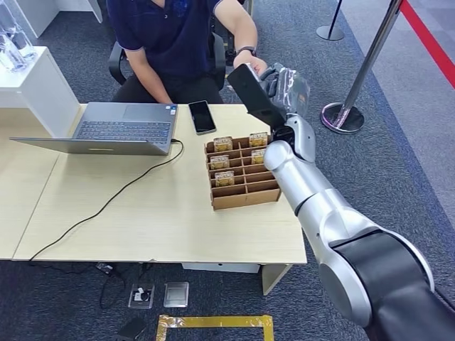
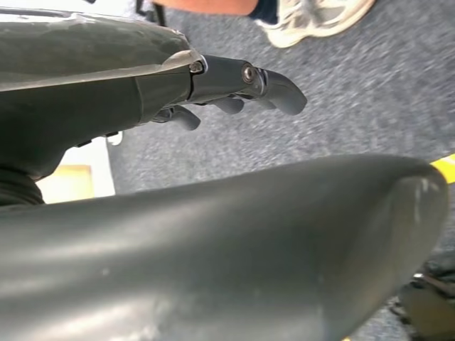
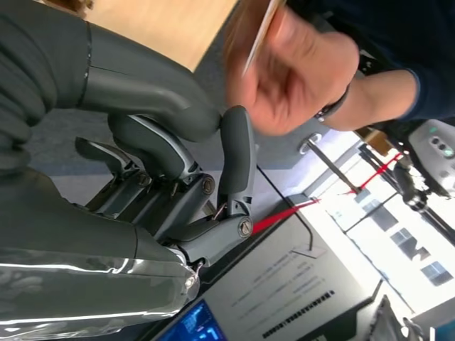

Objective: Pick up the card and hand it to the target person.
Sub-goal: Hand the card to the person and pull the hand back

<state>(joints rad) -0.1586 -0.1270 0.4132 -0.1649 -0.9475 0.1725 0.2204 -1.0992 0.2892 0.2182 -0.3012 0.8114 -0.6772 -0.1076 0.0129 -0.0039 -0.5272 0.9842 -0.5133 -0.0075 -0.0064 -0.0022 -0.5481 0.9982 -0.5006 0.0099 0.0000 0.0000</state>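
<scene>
Head view: the right hand (image 1: 283,89) is reaching past the far edge of the surface (image 1: 161,213) toward the seated person (image 1: 177,35); the person's hand (image 1: 257,65) is meeting it just beyond the fingers.
Right wrist view: the card (image 3: 257,32) is sitting in the person's hand (image 3: 292,67), just past the robot's fingertips (image 3: 236,149); the robot's fingers are curling loosely and gripping nothing.
Left wrist view: the left hand (image 2: 236,89) is hanging over the carpet, fingers apart, holding nothing.
Risk: pulling the arm back carelessly could be knocking the cardboard tray (image 1: 244,174) under the forearm, or brushing the person's wrist.
</scene>
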